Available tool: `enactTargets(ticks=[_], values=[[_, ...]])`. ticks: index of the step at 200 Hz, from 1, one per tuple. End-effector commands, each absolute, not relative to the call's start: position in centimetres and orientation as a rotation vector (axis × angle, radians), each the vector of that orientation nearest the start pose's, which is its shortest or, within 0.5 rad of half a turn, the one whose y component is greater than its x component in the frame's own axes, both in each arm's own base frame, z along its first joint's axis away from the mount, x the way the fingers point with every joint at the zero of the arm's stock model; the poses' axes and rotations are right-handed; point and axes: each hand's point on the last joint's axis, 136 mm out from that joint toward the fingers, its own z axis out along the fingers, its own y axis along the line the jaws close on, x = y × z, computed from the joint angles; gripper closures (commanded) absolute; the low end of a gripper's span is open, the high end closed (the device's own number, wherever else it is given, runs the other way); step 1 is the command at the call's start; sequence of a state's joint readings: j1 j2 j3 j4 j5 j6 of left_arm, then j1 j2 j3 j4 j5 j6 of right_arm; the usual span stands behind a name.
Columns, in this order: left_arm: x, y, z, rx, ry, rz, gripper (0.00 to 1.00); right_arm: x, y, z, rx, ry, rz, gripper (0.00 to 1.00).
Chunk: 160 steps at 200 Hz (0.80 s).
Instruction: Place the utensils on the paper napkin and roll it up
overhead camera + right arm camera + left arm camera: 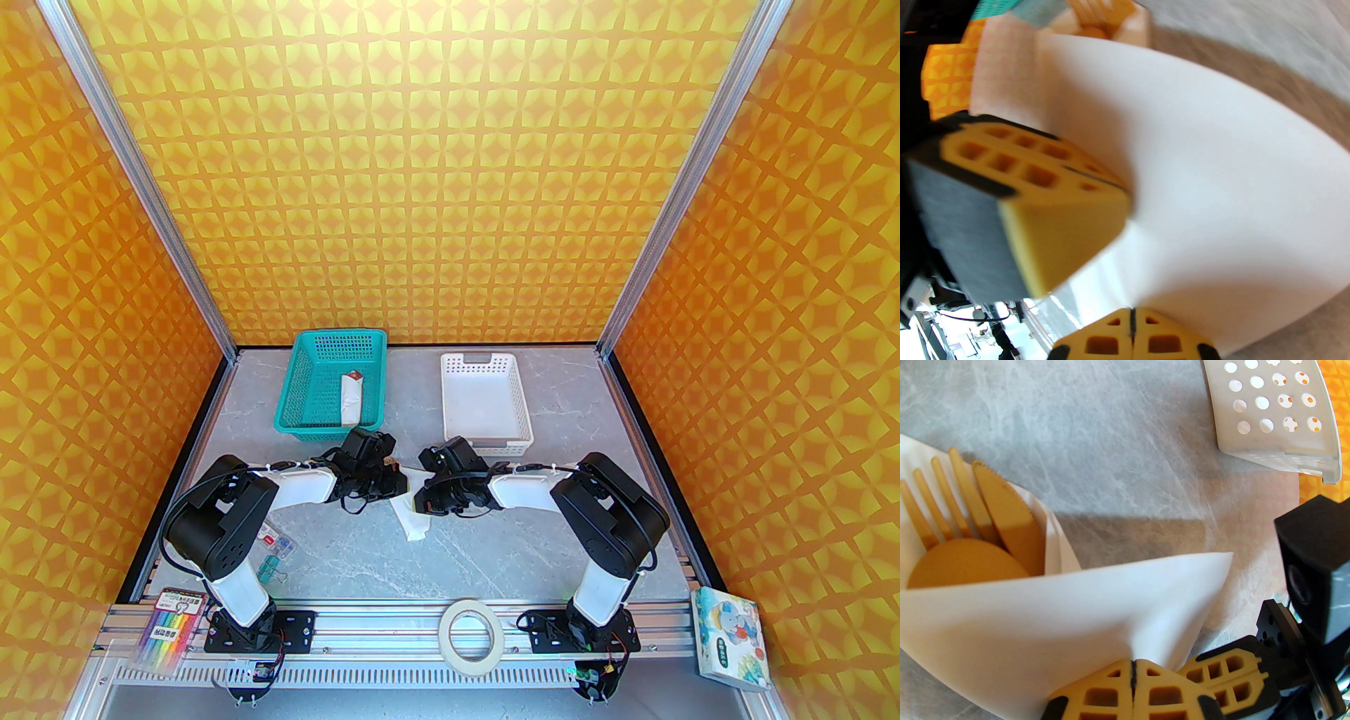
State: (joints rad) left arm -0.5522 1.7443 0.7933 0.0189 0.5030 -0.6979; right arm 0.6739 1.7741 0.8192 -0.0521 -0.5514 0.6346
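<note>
On the grey marbled tabletop we log a thin white paper napkin, folded over tan wooden utensils; left claw and right claw each pinched shut on its edge.

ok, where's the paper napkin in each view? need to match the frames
Top external: paper napkin is a small white strip low in the picture's centre, on the table.
Left wrist: a big white fold across the lower left.
Right wrist: a white sheet curving over the centre and right.
Landmark: the tan utensils poke from its open end, at upper left in left wrist and at the top edge in right wrist.
</note>
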Motion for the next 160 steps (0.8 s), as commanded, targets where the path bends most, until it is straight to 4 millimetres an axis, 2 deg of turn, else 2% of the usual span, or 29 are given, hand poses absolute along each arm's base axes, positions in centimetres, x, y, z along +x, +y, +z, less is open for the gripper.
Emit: enactTargets(ticks=[1,38,66,87,119,133,160], values=[[28.3,-26.6,1.0,0.026,2.786,-0.985,1.00,23.7,29.7,0.5,-0.307,2.872,1.006,1.00],[28.7,-27.2,2.2,0.041,2.744,-1.030,1.00,22.7,29.3,-1.1,-0.326,2.934,0.959,1.00],[29.3,-28.1,5.5,0.087,2.661,-1.106,0.91,21.8,27.9,-2.6,-0.313,3.001,0.858,1.00],[29.5,-28.1,8.1,0.119,2.610,-1.118,0.88,21.4,26.9,-3.4,-0.299,3.035,0.787,1.00],[29.3,-25.9,10.6,0.084,2.568,-1.107,0.85,21.0,26.1,-4.0,-0.294,3.070,0.725,1.00],[29.0,-24.3,10.6,0.027,2.574,-1.096,0.81,21.0,25.8,-4.0,-0.298,3.077,0.701,1.00],[27.7,-22.2,9.0,-0.064,2.609,-1.077,0.71,20.8,25.3,-4.2,-0.300,3.089,0.661,1.00]])
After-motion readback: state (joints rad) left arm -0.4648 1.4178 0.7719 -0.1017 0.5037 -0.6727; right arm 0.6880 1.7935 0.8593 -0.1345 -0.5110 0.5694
